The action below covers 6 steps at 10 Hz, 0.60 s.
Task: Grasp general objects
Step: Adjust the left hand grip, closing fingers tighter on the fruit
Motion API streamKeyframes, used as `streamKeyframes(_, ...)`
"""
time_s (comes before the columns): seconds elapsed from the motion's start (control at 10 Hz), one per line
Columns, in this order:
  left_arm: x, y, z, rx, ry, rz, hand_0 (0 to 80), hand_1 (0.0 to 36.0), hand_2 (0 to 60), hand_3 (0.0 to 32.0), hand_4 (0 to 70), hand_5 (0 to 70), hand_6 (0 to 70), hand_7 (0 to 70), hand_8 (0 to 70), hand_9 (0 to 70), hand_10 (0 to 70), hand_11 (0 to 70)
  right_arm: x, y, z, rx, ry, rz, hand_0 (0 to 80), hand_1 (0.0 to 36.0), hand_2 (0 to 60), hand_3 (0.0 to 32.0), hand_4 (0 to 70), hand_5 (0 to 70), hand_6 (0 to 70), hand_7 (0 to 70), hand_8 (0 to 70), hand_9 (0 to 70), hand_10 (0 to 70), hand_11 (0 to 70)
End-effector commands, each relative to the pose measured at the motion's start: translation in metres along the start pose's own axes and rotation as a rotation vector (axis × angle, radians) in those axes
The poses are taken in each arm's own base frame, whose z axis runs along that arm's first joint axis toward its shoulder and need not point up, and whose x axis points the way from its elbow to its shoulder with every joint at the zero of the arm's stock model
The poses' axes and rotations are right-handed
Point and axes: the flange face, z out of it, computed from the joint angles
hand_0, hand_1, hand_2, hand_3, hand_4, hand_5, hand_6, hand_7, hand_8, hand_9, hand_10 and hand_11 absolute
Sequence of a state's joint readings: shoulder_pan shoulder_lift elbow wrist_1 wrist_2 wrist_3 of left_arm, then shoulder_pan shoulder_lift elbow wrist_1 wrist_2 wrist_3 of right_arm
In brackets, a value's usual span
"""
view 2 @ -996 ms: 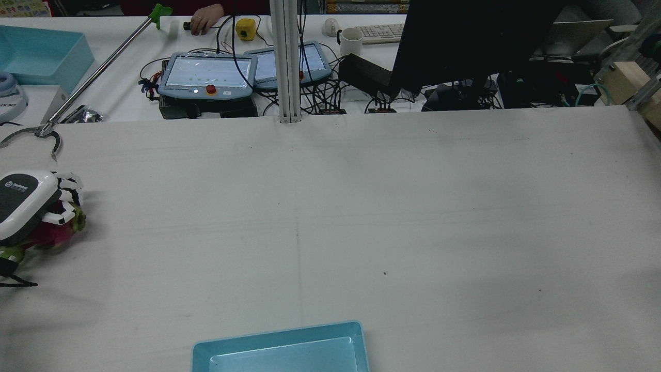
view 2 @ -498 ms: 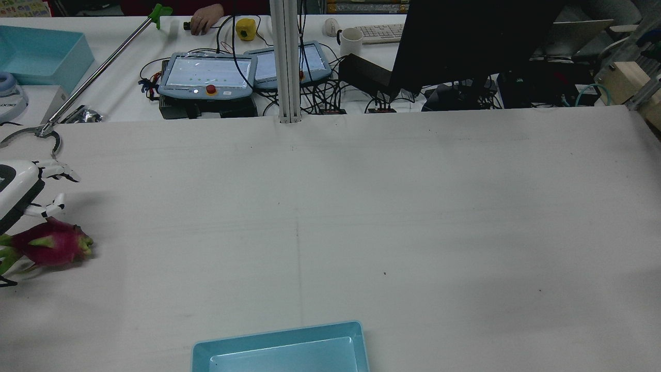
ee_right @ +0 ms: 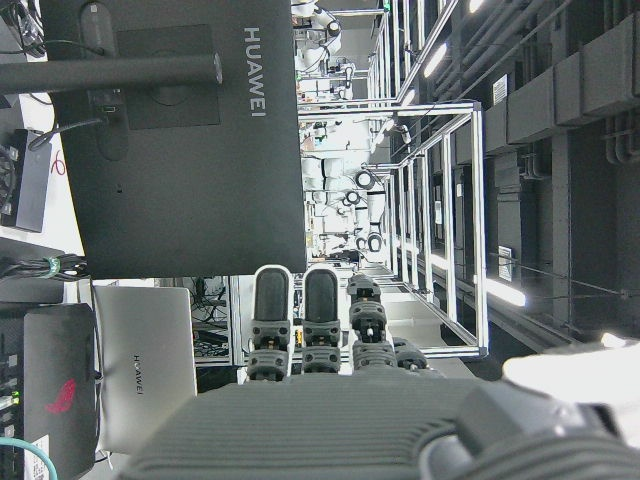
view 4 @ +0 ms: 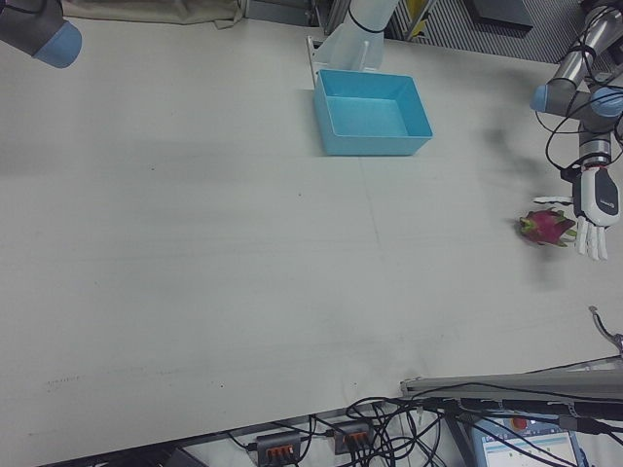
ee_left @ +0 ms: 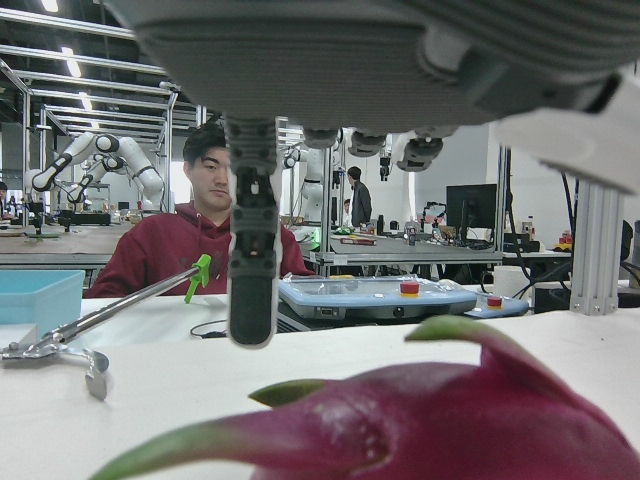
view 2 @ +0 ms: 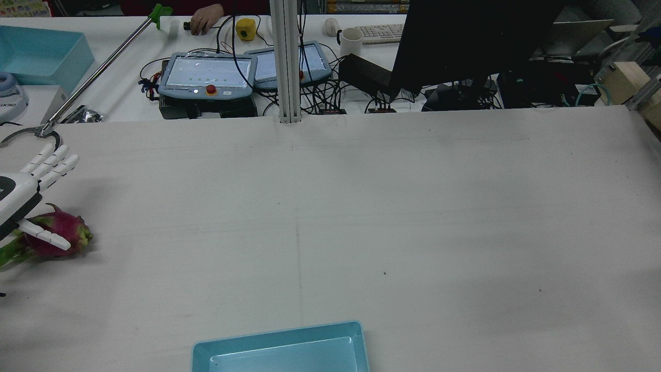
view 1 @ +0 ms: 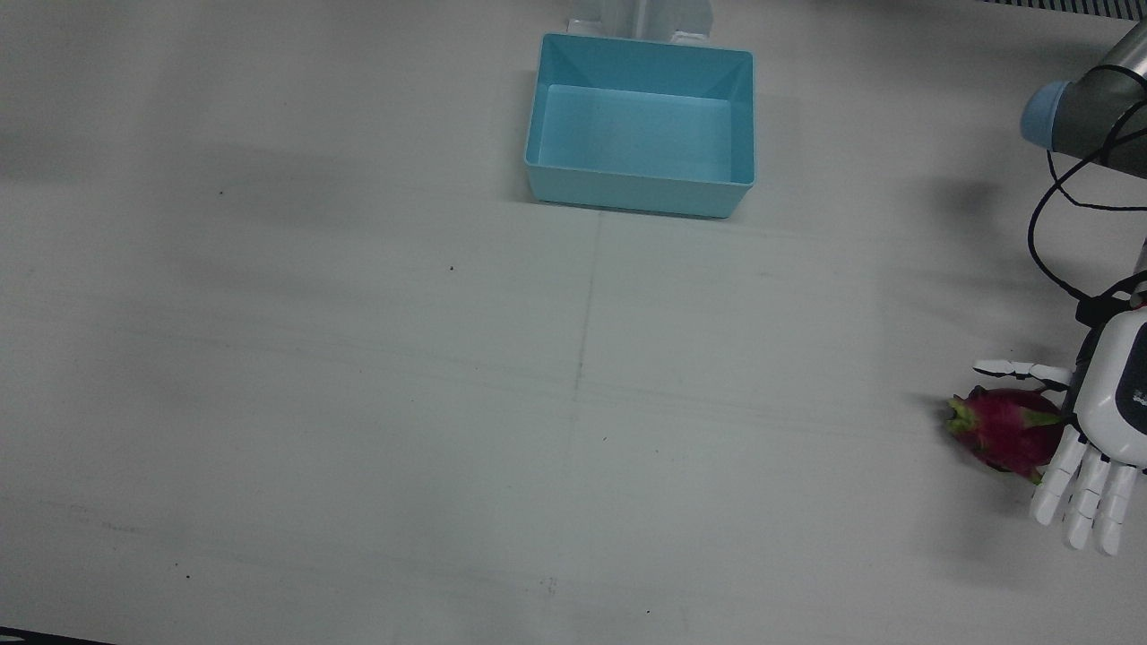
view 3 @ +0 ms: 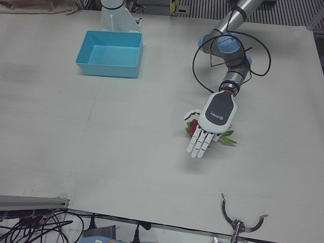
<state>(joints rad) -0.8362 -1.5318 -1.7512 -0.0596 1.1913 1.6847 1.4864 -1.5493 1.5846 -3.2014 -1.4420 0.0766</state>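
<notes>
Dragon fruit (view 1: pixel 1008 431) lies on its side on the white counter (view 1: pixel 358 403), well in from the edges in front of the robot's left arm, with its green leafy tips pointing along the surface. Left hand (view 1: pixel 1089 448) hovers flat above the fruit's outer end, palm down, fingers (view 3: pixel 200 143) straight and spread, holding nothing; its thumb (view 2: pixel 46 236) reaches across the fruit, and whether it touches the skin is hard to tell. From the left hand view the red skin (ee_left: pixel 450 425) fills the bottom of the frame right under the palm. A blue bin (view 1: pixel 641 121) stands well apart from the fruit, near the robot's side of the counter at its middle. Right hand (ee_right: pixel 330 350) shows only in its own camera, raised and facing a black monitor (ee_right: pixel 175 130), its fingers stretched out side by side with nothing between them
</notes>
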Motion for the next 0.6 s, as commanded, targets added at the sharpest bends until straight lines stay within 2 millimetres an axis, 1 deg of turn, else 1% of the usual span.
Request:
streamKeyframes(0.0,-0.012,-0.002,-0.007,-0.033,-0.039,0.020,38.5,4.6,0.0,32.0,0.0,0.0,0.0,0.0,0.0,0.0,0.6,1.5,0.000,-0.001,0.000,0.001,0.000,0.000,0.0,0.0,0.0,0.0,0.0,0.0,0.0,0.0,0.0,0.0,0.0,0.0)
streamKeyframes(0.1,-0.017,-0.003,-0.010,-0.035,-0.040,0.022,38.7,5.0,0.0,32.0,0.0,0.0,0.0,0.2,0.0,0.0,0.0,0.0,0.000,-0.001,0.000,0.001,0.000,0.000,0.0,0.0,0.0,0.0,0.0,0.0,0.0,0.0,0.0,0.0,0.0,0.0)
streamKeyframes(0.2,-0.029,-0.004,-0.020,-0.038,-0.036,0.026,39.6,5.5,0.0,32.0,0.0,0.0,0.0,0.0,0.0,0.0,0.0,0.0,0.000,-0.001,0.000,0.001,0.000,0.000,0.0,0.0,0.0,0.0,0.0,0.0,0.0,0.0,0.0,0.0,0.0,0.0)
streamKeyframes(0.3,-0.043,-0.003,-0.026,-0.039,-0.037,0.030,40.1,5.9,0.0,32.0,0.0,0.4,0.0,0.0,0.0,0.0,0.0,0.0,0.000,-0.001,0.000,0.001,0.000,0.000,0.0,0.0,0.0,0.0,0.0,0.0,0.0,0.0,0.0,0.0,0.0,0.0)
streamKeyframes(0.4,-0.056,-0.001,-0.027,-0.040,-0.034,0.028,41.0,6.7,0.0,32.0,0.0,2.1,0.0,0.0,0.0,0.0,0.0,0.0,0.000,-0.001,0.000,0.001,0.000,0.000,0.0,0.0,0.0,0.0,0.0,0.0,0.0,0.0,0.0,0.0,0.0,0.0)
streamKeyframes(0.5,-0.060,-0.002,-0.028,-0.037,-0.019,0.023,41.7,7.4,0.0,32.0,0.0,3.8,0.0,0.1,0.0,0.0,0.0,0.0,0.000,-0.001,0.000,0.001,0.000,0.000,0.0,0.0,0.0,0.0,0.0,0.0,0.0,0.0,0.0,0.0,0.0,0.0)
